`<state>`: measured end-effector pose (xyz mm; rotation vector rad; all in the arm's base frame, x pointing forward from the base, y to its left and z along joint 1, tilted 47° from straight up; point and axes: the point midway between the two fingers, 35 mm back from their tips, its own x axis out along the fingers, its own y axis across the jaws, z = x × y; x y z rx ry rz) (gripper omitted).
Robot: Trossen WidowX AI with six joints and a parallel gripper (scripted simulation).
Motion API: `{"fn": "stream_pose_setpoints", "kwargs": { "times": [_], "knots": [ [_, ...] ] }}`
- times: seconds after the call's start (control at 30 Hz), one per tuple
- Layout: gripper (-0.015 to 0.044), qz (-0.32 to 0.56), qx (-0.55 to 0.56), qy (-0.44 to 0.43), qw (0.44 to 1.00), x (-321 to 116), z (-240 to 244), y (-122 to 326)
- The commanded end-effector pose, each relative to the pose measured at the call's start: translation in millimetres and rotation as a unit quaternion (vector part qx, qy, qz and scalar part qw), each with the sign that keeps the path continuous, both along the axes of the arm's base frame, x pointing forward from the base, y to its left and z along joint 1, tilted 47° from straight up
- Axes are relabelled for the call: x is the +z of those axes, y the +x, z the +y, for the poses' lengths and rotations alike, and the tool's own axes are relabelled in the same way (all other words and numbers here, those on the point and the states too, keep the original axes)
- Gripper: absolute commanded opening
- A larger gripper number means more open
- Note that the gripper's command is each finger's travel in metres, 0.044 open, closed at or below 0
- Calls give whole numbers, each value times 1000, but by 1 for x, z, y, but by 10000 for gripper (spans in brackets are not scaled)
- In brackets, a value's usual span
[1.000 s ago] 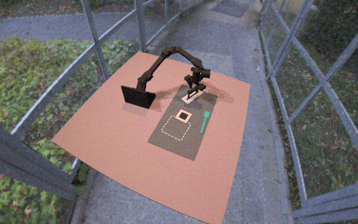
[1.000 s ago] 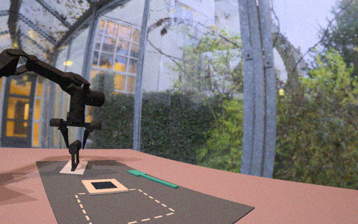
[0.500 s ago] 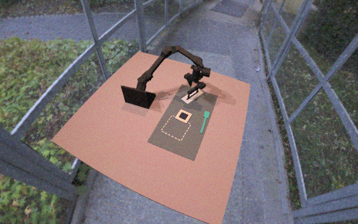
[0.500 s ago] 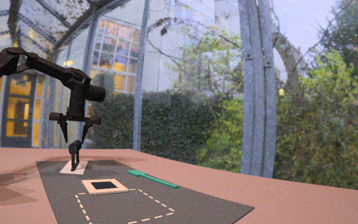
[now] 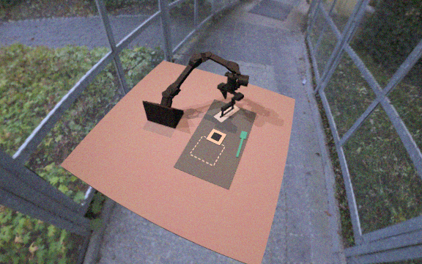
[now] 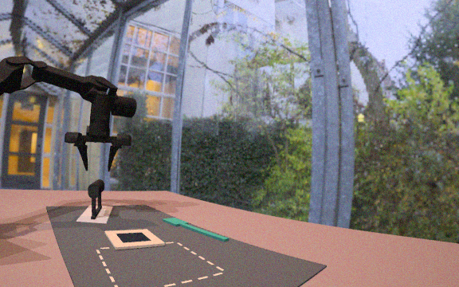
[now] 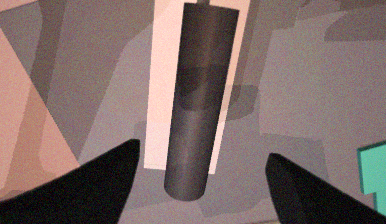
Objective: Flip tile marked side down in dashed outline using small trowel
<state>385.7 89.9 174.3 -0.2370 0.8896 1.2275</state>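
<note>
The trowel, with a level black handle grip [image 5: 237, 97] [image 6: 96, 189] [image 7: 194, 110] on a thin bracket and a pale flat blade [image 5: 219, 118] [image 6: 84, 217] [image 7: 161, 100], rests on the mat's far part. My gripper [image 6: 98, 170] [image 7: 204, 154] is open and empty above the handle; the handle shows between the fingertips in the wrist view, but the exterior view shows a gap below them. The tile [image 5: 216, 136] [image 6: 134, 237] lies flat, dark marked side up, over the far edge of the dashed outline [image 5: 214, 164] [image 6: 218, 273], mostly outside it.
A green flat tool [image 5: 240, 144] [image 6: 202, 230] [image 7: 376, 167] with a square head lies along the right side of the grey mat [image 5: 222, 177] [image 6: 269, 263]. The pinkish table [image 5: 141, 165] extends around the mat. The arm's base stands left of the mat.
</note>
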Motion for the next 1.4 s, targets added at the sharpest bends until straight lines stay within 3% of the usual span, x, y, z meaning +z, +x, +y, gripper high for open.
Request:
{"fn": "stream_pose_setpoints", "kwargs": {
  "times": [0.0,0.57,0.97,1.37],
  "knots": [
    [300,-9,-3,-36,999,-6,9,-7],
    [300,-134,-130,-187,964,-29,33,-29],
    [300,-237,-271,-184,915,-23,39,-47],
    [300,-238,-273,-183,914,-29,41,-41]
  ]
}}
